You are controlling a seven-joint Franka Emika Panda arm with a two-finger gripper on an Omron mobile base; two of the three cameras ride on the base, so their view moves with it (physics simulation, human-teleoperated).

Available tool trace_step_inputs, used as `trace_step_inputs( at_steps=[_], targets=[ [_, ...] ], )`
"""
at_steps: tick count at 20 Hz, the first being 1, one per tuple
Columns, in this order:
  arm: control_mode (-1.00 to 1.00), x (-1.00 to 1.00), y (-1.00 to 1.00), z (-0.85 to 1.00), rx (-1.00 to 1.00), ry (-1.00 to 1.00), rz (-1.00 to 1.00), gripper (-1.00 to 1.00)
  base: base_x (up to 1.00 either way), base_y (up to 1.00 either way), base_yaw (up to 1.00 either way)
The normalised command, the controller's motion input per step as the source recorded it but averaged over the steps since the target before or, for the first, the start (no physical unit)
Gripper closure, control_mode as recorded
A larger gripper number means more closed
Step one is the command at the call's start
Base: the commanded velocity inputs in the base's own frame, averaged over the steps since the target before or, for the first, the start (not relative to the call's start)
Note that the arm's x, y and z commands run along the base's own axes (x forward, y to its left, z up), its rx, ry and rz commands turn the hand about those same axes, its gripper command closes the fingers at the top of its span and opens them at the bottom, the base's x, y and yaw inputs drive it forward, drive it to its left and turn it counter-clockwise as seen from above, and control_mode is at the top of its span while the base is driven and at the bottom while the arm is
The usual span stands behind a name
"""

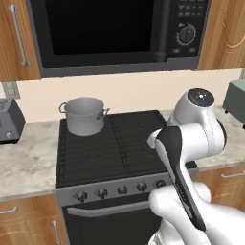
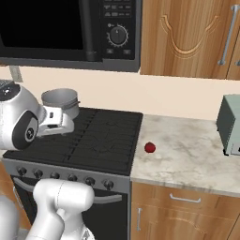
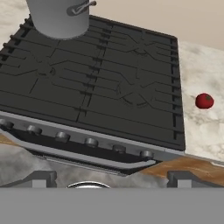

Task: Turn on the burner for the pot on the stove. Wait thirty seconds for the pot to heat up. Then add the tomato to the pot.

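The black gas stove with dark cast-iron grates fills the middle of the speckled pale stone counter, and its silver front strip of round black knobs runs along the near edge above the bar-handled oven door. Above it hangs a black microwave with a dial, flanked by wooden cabinets. The grate surface is open apart from its back left corner, where the grey brushed-metal cylindrical pot with two small loop handles stands, lidless and upright. A grey toaster sits well to the right on the counter, near the wall, leaving a broad bare stretch of stone between it and the stove's right edge. On that stretch, just beside the stove's edge, lies the small round glossy red tomato. In the hand view the gripper hovers in front of the knob strip with its jaws spread wide and nothing between them; the tomato lies ahead and to the right, the pot far ahead and to the left.
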Motion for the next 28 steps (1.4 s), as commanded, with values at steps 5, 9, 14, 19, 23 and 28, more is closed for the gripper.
trace_step_inputs(
  at_steps=[5, 9, 14, 19, 23, 28],
  targets=[
    [-1.0, -0.23, 0.6, -0.14, 0.0, 0.0, 0.0, -1.0, 0.0, 0.0, 0.0],
    [-1.0, -0.33, 0.57, -0.26, 0.01, 0.0, 0.0, -1.0, 0.0, 0.0, 0.0],
    [-1.0, -0.25, 0.48, -0.37, 0.09, 0.0, 0.0, -1.0, 0.0, 0.0, 0.0],
    [-1.0, -0.26, 0.38, -0.49, 0.08, 0.0, 0.0, -1.0, 0.0, 0.0, 0.0],
    [-1.0, -0.24, 0.34, -0.48, 0.11, -0.01, 0.0, -1.0, 0.0, 0.0, 0.0],
    [-1.0, -0.24, 0.33, -0.52, 0.11, -0.05, 0.0, -1.0, 0.0, 0.0, 0.0]
  ],
)
